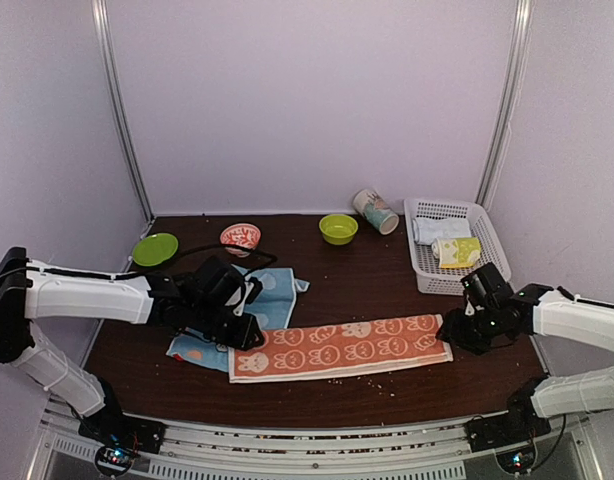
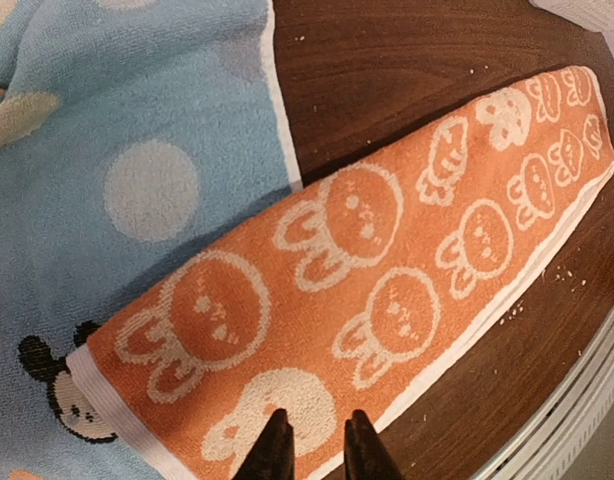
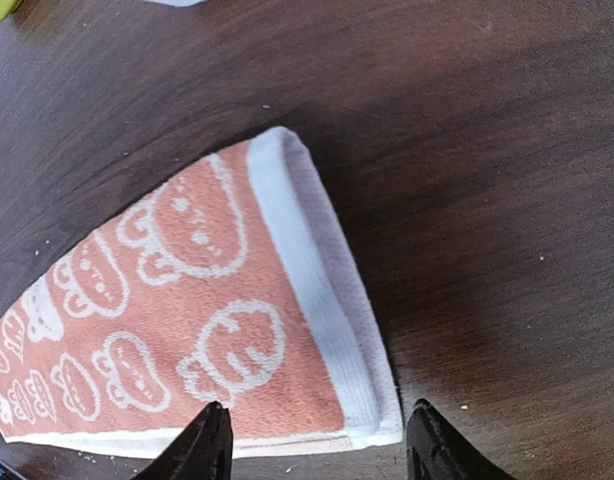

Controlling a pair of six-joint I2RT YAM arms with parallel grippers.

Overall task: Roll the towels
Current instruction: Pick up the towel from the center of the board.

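Nothing is gripped: the left gripper (image 2: 312,450) is barely parted, the right gripper (image 3: 317,445) wide open. If only the top layer of the orange towel (image 1: 339,347) is pinched, a skewed roll may be produced.

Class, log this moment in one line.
orange bunny-print cloth towel: flat, unrolled, overlapping light blue dotted cloth towel | left gripper: slightly open, over its left end | right gripper: open, over right end

The orange towel (image 1: 342,347), printed with white bunny faces and edged in white, lies flat on the worktop (image 1: 367,280) as a long folded strip running left to right. Its left end overlaps the light blue towel (image 1: 280,298), which lies unrolled, showing pale dots and a Mickey head.
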